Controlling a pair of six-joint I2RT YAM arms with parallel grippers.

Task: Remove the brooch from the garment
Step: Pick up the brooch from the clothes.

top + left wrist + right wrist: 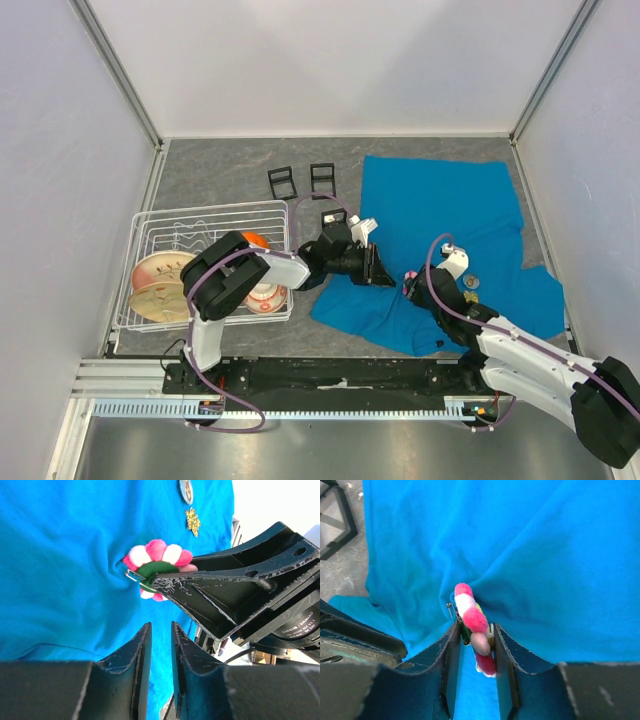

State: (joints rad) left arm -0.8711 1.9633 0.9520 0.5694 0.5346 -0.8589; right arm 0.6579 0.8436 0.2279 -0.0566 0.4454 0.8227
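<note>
My right fingers (456,632) clamp the pink-and-white brooch (472,620), its bare pin free of the bunched teal garment (545,555). My left fingers (146,635) sit nearly together nearby; whether they pinch cloth, I cannot tell.

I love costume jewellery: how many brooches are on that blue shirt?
2, besides the pink-and-white flower brooch between the fingers of the right gripper: a gold star brooch and an oval brooch side by side farther along the shirt. Folds may hide others.
</note>
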